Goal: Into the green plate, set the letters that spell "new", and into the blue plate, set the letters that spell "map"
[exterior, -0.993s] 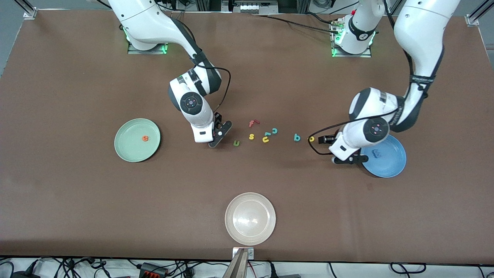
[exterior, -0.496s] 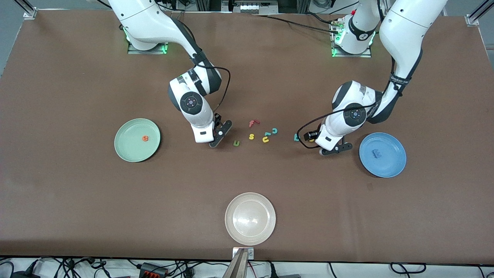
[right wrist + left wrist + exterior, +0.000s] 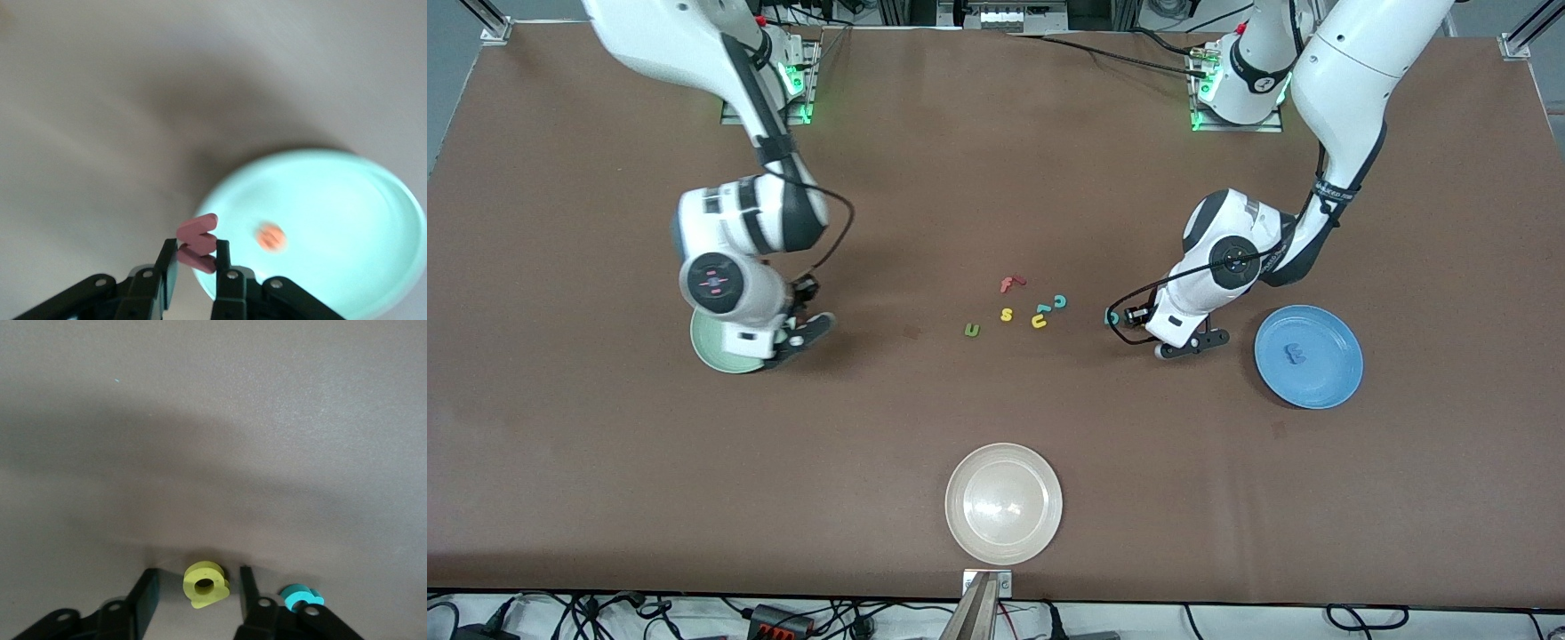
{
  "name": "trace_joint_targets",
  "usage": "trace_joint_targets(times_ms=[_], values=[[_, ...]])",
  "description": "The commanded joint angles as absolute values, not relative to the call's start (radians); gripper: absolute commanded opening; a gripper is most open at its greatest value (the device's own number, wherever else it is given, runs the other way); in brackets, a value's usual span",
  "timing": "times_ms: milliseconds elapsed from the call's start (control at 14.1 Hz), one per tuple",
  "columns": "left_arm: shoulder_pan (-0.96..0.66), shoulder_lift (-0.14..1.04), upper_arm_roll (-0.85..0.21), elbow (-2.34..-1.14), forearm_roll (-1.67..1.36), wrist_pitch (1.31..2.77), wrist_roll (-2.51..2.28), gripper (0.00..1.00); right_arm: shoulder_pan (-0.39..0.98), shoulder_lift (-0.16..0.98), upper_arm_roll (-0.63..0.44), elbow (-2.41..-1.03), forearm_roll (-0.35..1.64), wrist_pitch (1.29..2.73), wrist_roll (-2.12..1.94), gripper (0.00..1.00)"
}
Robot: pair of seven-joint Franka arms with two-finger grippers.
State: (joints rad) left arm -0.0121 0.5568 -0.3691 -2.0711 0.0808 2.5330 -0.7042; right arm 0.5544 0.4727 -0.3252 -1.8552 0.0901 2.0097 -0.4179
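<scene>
Over the rim of the round pale green plate [image 3: 713, 354], the right gripper [image 3: 194, 267] pinches the pinkish-red foam w [image 3: 197, 242]; the plate's middle lies at about eight o'clock. The left gripper [image 3: 193, 600], spread, straddles the yellow foam a [image 3: 205, 584] on the table [image 3: 996, 178].

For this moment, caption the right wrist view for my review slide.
Right hand shut on pink w, at the green plate holding the orange e.
</scene>
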Motion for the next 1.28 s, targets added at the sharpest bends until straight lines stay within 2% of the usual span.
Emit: trace_joint_targets(times_ms=[0,142,354,425,496,567,780,993,1205], values=[[-0.014,0.563,-0.370,-2.071,0.094,2.545,-0.723,0.18,0.563,0.456,-0.342,-1.920,0.087,2.017,-0.410,0.11],[-0.014,0.558,-0.368,-2.069,0.100,2.537,-0.715,0.08,0.548,0.468,-0.341,-1.960,0.086,2.081,-0.411,0.13],[-0.009,0.514,-0.365,-2.045,0.110,2.441,-0.683,0.06,0.549,0.483,-0.341,-2.000,0.086,2.157,-0.413,0.13],[0.001,0.493,-0.365,-2.019,0.126,2.368,-0.654,0.06,0.546,0.489,-0.341,-1.999,0.087,2.161,-0.414,0.20],[0.015,0.482,-0.364,-1.990,0.153,2.302,-0.612,0.07,0.543,0.491,-0.341,-1.999,0.090,2.167,-0.405,0.54],[0.047,0.482,-0.365,-1.950,0.185,2.242,-0.551,0.07,0.542,0.489,-0.341,-1.996,0.095,2.161,-0.396,1.00],[0.123,0.465,-0.364,-1.893,0.204,2.126,-0.334,0.08,0.560,0.450,-0.328,-1.962,0.107,2.148,-0.394,1.00],[0.234,0.463,-0.367,-1.878,0.241,2.109,-0.128,0.10,0.587,0.480,-0.235,-1.831,0.115,2.157,-0.394,1.00],[0.296,0.509,-0.367,-1.881,0.325,2.140,-0.081,0.12,0.601,0.563,-0.196,-1.709,0.338,2.161,-0.397,1.00]])
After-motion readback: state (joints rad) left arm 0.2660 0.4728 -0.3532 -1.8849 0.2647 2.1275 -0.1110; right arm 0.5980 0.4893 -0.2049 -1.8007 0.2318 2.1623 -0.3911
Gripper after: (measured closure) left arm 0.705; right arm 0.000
